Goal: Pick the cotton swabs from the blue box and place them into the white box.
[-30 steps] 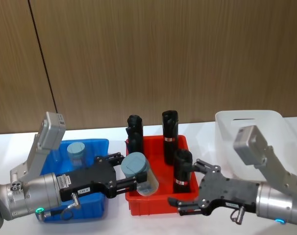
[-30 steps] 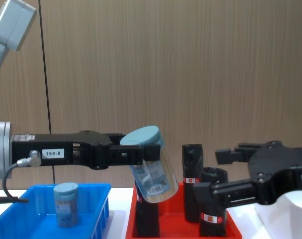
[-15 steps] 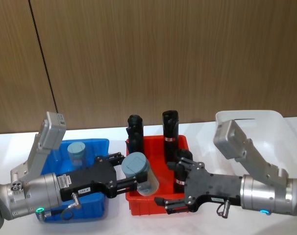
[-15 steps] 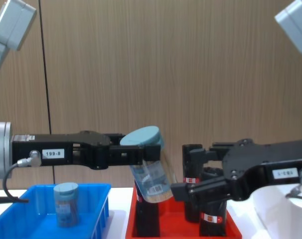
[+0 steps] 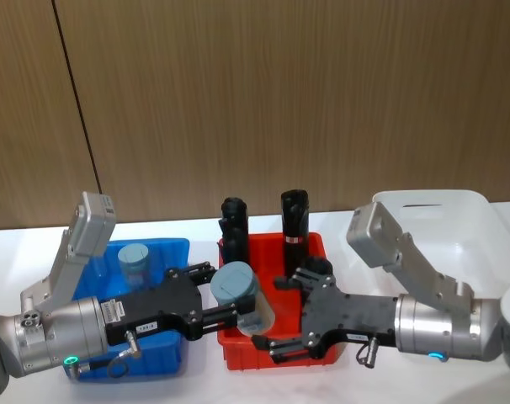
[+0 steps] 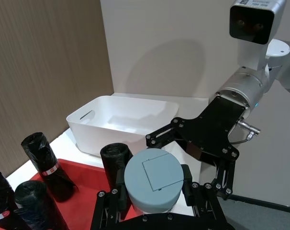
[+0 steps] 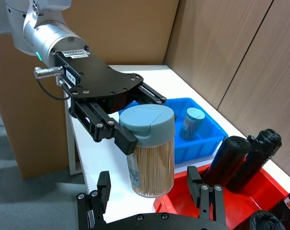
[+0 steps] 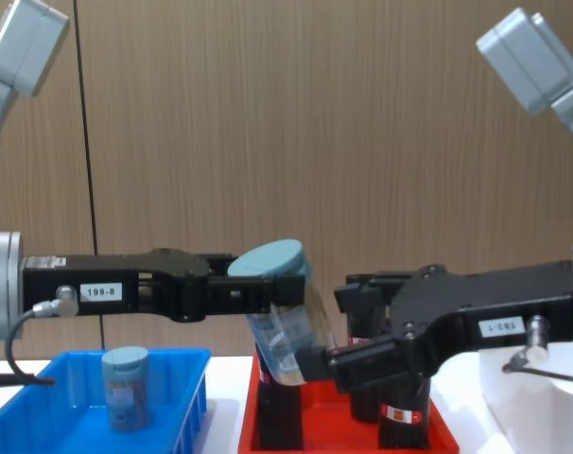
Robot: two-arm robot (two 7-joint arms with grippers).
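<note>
Head view puts the jar of cotton swabs [image 5: 247, 303] in mid-air for you, over the seven o'clock corner of the red tray [image 5: 235, 354]. It is tilted, with its lid toward ten o'clock and its base toward four. The left gripper [image 5: 224, 292] reaches in from nine o'clock and is clamped on the jar just under the lid. The right gripper [image 5: 268, 313] reaches in from three o'clock with its fingers spread wide, one on either side of the jar's lower body. In the right wrist view you see a gap between each finger and the jar. In the chest view the jar's base hangs above the tray's rim but below the tops of the black rolls [image 5: 294, 220], which stand upright in the tray at twelve to one o'clock of the jar. The blue box [image 5: 158, 245] sits at nine o'clock of the tray, with a narrow strip of table between them. A second jar [image 5: 132, 263] stands upright in its far half. The white box [image 5: 444, 220] sits at three o'clock of the tray, just beside it, taller than both other bins and open on top. The right arm's body lies across the near side of the white box and the tray's five o'clock corner. All three bins rest on a white table [image 5: 19, 252] set against a brown wood-panelled wall [image 5: 255, 93] at twelve o'clock.
</note>
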